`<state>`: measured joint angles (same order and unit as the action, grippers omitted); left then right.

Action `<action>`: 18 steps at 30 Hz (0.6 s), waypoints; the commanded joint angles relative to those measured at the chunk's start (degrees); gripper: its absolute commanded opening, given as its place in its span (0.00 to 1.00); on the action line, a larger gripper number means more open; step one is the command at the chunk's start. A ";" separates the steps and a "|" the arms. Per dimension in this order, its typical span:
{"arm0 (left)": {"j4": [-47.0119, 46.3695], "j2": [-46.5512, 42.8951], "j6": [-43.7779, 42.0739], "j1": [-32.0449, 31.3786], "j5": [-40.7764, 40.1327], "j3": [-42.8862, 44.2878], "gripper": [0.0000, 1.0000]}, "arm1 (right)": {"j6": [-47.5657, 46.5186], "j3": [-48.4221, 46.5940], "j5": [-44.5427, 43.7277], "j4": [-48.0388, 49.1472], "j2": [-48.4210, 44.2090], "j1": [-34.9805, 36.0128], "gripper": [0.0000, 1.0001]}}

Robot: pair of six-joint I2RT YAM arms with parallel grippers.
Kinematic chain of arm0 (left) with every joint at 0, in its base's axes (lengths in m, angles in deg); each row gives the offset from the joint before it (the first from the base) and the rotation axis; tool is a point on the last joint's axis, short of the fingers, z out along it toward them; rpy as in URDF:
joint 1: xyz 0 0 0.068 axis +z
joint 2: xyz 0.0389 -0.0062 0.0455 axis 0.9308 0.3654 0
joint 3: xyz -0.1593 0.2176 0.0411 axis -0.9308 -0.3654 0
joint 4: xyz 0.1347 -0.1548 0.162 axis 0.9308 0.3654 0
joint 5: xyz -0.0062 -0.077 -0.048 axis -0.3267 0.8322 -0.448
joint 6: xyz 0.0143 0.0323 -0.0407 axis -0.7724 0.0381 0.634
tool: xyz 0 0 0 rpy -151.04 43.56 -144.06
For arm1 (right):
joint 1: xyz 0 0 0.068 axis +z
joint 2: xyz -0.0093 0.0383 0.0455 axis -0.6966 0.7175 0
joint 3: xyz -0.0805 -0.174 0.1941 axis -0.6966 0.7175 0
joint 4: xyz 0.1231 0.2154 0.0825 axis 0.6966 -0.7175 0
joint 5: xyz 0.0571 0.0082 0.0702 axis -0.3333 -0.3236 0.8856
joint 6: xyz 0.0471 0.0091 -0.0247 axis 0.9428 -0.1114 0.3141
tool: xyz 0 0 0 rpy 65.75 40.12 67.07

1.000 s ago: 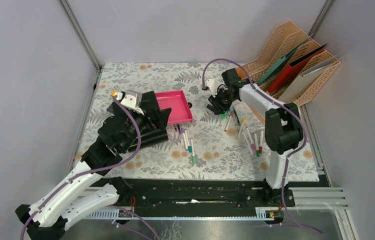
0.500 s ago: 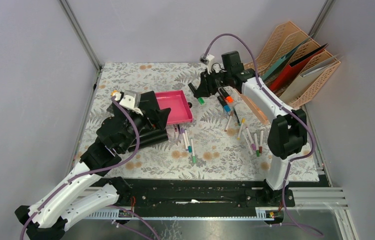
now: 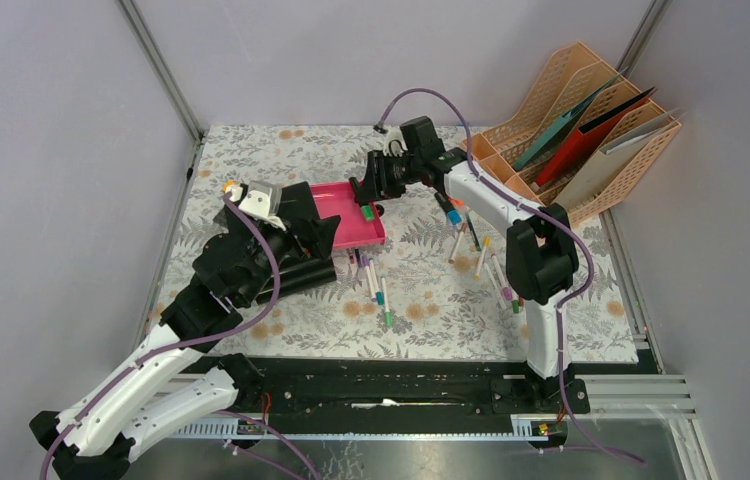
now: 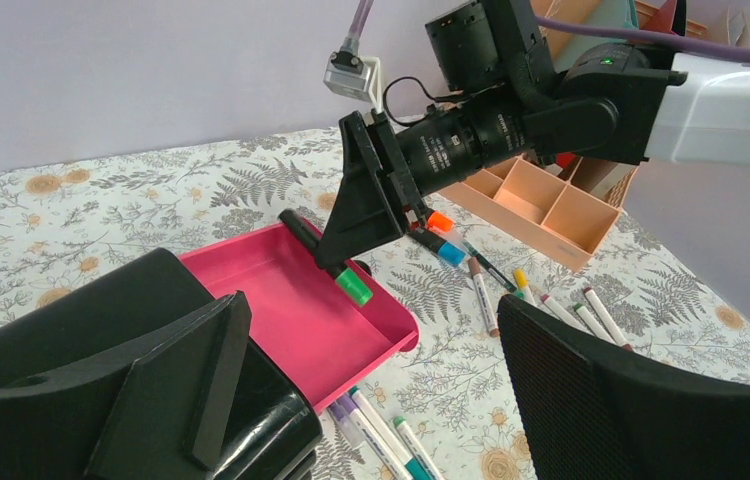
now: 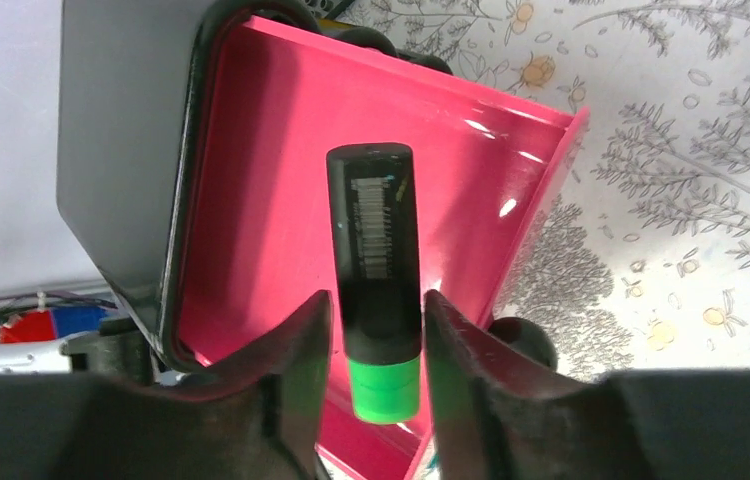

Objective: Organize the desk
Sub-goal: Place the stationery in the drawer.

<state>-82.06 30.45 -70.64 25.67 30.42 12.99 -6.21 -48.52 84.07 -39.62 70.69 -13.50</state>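
The desk (image 3: 431, 290), pale cloth printed with grey ferns and small orange flowers, lies beneath both claws. The right claw (image 5: 376, 325) is letting go of a black, green-capped marker (image 5: 373, 230) over a pink tray (image 5: 271, 200). The left claw (image 3: 313, 232) gapes wide.

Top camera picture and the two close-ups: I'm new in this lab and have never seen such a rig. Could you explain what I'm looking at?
It is two robot arms bolted at the near edge of a desk covered in fern-print cloth. The wide picture looks down from above and behind them. Each close-up comes from a camera on one wrist, with that arm's own fingers in the foreground. The right gripper is letting go of a black marker with a green cap, over a pink tray. The left gripper is open, close by the tray's left side. Other loose markers lie scattered on the cloth, and a peach file rack with folders stands at the far right corner.
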 commanded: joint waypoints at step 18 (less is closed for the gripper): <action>-5.07 0.66 3.29 0.23 11.27 -2.99 0.99 | -48.67 18.00 -7.10 -5.59 -28.50 -1.40 0.99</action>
<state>-83.59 30.36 -70.46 25.67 36.78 11.37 -35.25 -38.05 85.23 -44.36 49.97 -14.13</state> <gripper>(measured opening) 0.987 0.958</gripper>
